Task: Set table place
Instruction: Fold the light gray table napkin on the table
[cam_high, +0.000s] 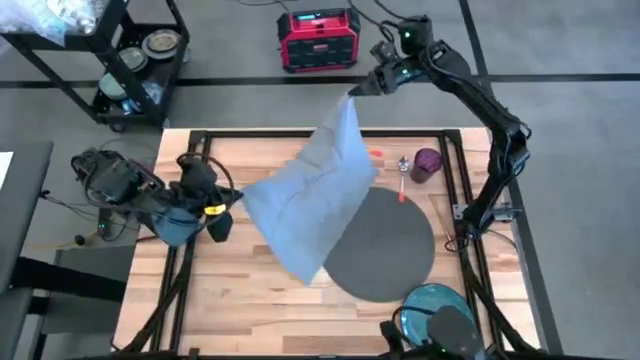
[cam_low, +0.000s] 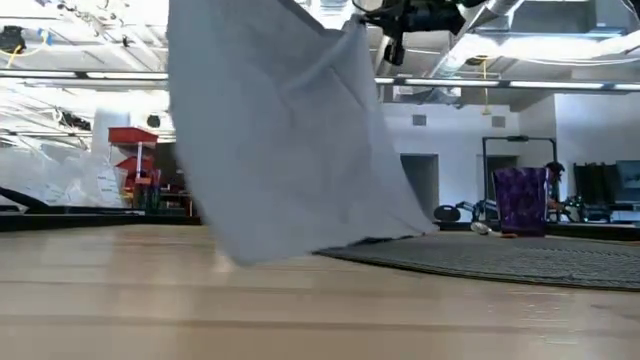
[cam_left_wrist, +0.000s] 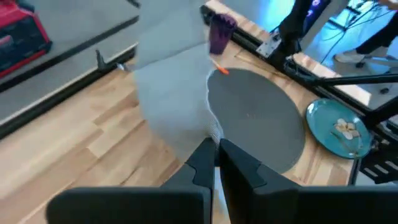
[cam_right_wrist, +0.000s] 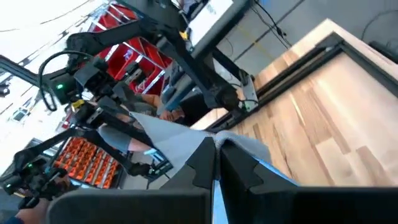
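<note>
Right gripper (cam_high: 352, 93) is pinched closed on one corner of the grey cloth napkin (cam_high: 312, 200), held high so the cloth hangs slack, its low edge about at the light wood plank table (cam_high: 240, 290) beside the round dark grey mat (cam_high: 380, 243). Left gripper (cam_high: 222, 222) waits on the far side of the napkin from the mat; its fingers look closed on another corner of the cloth, though the view is poor. Risks: the two-corner hold may slip, or the swinging cloth may brush the small purple cup (cam_high: 426, 164) and orange-handled spoon (cam_high: 402, 176) beside the mat, or land crumpled.
</note>
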